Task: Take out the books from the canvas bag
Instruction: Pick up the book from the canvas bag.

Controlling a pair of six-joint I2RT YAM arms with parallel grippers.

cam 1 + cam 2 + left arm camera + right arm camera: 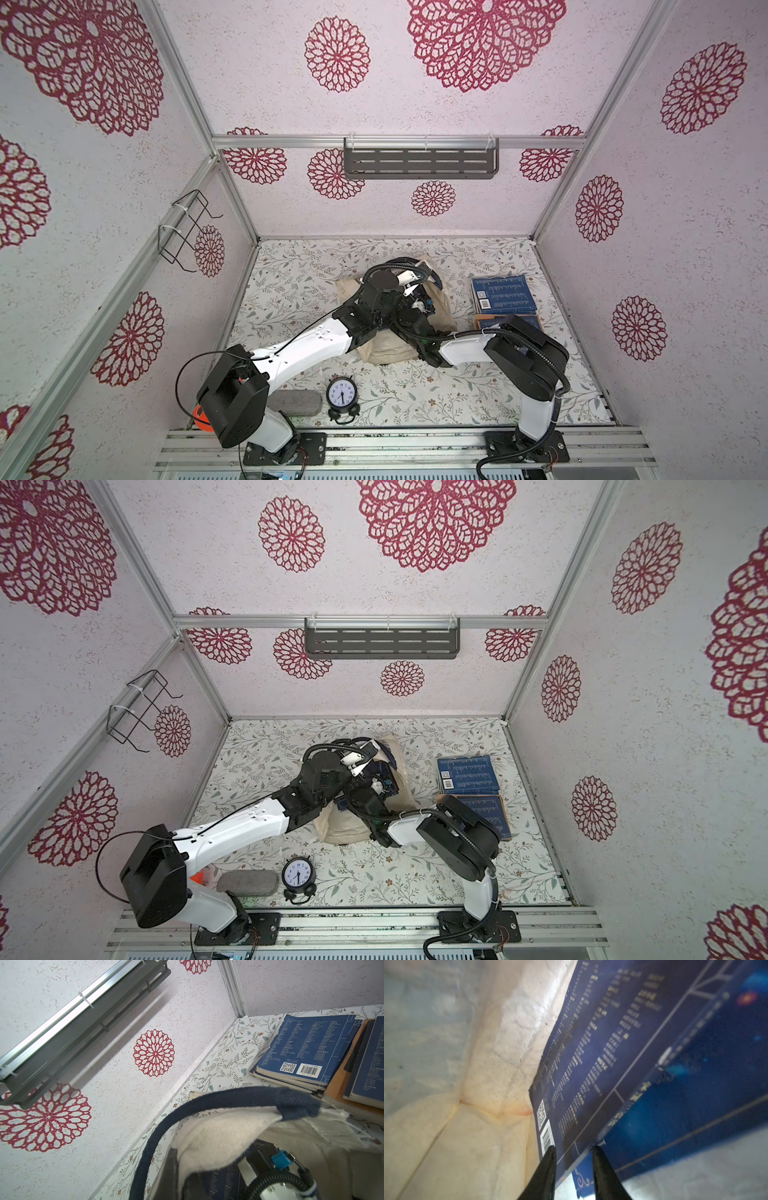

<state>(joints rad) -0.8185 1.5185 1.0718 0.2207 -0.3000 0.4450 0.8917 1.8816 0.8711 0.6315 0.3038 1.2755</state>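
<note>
Cream canvas in both top views: the bag (390,351) lies central, with books (504,294) already out and stacked to its right. On the left wrist view, the left gripper (181,1178) is clamped on the bag's rim by the navy handle (228,1097), apparently holding the mouth up for access. On the right wrist view, inside the bag, the right gripper (574,1152) sits narrow astride a navy book (591,1053) corner, and whether it is pinched yet cannot be told.

We see pale textured walls (266,83) stamped with crimson floral medallions (337,54) and framed by aluminium rails (291,141). A dark slotted shelf (420,163) hangs on the back wall and a black wire rack (185,230) on the side wall. The counter (299,266) wears a leafy print.
</note>
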